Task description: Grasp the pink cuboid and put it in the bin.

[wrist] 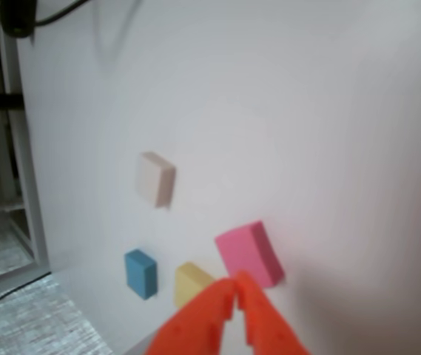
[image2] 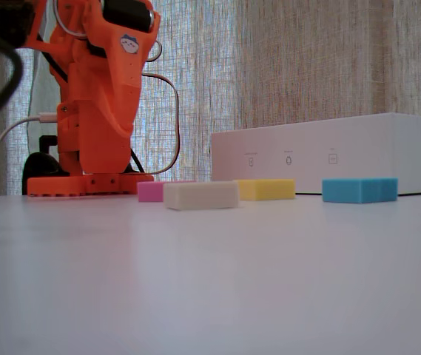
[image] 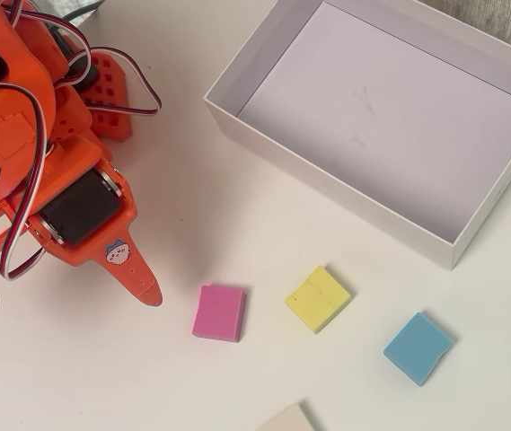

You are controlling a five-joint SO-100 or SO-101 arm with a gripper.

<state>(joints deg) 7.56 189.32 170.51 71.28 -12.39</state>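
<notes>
I see the pink cuboid (image: 218, 312), a small matte flat block, lying near the table's lower edge in the overhead view, outside the bin (image: 331, 171). My gripper (wrist: 235, 290) is clenched, empty, just beside it.

You're seeing a yellow block (image: 318, 298), a blue block (image: 418, 347) and a cream block (image2: 200, 195) lying apart on the white table (image: 102, 377).

Soft daylight is lighting everything evenly; no harsh glare. Overhead view is staying sharp, blocks casting faint, short shadows. Fixed view is getting backlit through the curtain (image2: 306, 66), tabletop foreground (image2: 210, 296) going blurry. Wrist view is looking soft and hazy, slightly washed out, tilted sideways.
</notes>
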